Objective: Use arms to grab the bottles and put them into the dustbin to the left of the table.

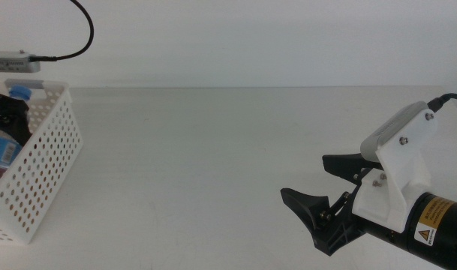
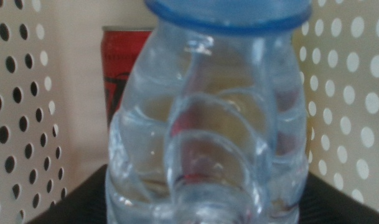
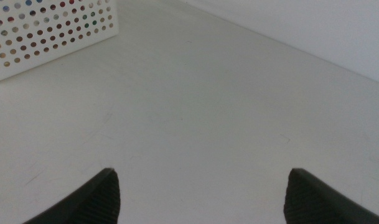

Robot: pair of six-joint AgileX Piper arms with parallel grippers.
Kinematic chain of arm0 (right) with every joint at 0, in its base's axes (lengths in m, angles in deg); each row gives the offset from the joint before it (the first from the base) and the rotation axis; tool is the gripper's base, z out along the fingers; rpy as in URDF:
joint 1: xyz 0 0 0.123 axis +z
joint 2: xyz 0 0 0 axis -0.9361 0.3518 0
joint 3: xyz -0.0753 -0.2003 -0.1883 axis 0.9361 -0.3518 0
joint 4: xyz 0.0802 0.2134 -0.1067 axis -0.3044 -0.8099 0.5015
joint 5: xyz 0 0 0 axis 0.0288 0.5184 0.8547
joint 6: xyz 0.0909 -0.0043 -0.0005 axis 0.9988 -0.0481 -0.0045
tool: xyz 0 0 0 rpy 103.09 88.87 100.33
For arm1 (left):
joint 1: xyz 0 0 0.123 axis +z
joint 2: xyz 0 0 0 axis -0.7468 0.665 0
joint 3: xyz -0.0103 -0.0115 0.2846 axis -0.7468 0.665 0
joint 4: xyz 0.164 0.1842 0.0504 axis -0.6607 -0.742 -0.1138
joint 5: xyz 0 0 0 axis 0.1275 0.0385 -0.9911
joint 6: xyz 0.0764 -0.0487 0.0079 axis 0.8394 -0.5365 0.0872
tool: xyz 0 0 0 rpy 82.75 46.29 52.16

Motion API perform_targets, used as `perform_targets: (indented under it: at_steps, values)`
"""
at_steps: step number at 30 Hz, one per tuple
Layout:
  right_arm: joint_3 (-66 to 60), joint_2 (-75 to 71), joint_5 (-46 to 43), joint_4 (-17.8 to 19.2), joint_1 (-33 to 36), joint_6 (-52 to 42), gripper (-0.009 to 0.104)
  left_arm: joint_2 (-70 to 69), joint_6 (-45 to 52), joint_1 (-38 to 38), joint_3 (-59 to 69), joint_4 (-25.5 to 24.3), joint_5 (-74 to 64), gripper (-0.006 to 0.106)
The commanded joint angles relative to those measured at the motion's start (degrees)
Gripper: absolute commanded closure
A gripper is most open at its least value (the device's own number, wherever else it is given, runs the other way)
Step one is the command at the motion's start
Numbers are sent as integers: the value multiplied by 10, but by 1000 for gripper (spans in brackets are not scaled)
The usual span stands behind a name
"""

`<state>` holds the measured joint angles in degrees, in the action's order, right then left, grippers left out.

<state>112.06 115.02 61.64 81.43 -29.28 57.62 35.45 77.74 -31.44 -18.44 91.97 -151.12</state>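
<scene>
Two arms: one at work, one waiting.
Table (image 1: 213, 157): white, wide.
Dustbin (image 1: 44, 169): white, perforated, at 9 o'clock in the middle view.
Right gripper (image 1: 329, 184): at 4 o'clock over the table, jaws spread wide, holding nothing.
Left gripper: inside the dustbin; jaws mostly hidden, state unclear.
Bottle (image 2: 208, 124): clear, blue cap, close before the left wrist camera.
Can (image 2: 121, 68): red, behind the bottle, inside the dustbin.

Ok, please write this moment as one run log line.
left gripper: in dustbin, releasing water bottle | red can: binned | right gripper: open, waiting
</scene>
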Motion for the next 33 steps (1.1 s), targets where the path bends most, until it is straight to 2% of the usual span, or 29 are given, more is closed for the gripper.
perform_targets:
  at_steps: [1, 6, 11, 14, 25, 33]
  values:
    - [12, -12, -38, 6, 2, -7, 23, -33, 4, -1, -21, 9, -46, 10]
    - [12, -12, -38, 6, 2, -7, 23, -44, -6, -11, -21, 7, -46, 10]
    - [12, -12, -38, 6, 2, -7, 23, -74, -37, -38, -21, -43, -46, 10]
    - [12, -12, -38, 6, 2, -7, 23, -99, -53, -54, -21, -56, -46, 10]
    - [12, -12, -38, 6, 2, -7, 23, -235, -110, -126, -21, -26, -23, 10]
    - [12, -12, -38, 6, 2, -7, 23, -326, -157, -199, 7, -24, 4, 10]
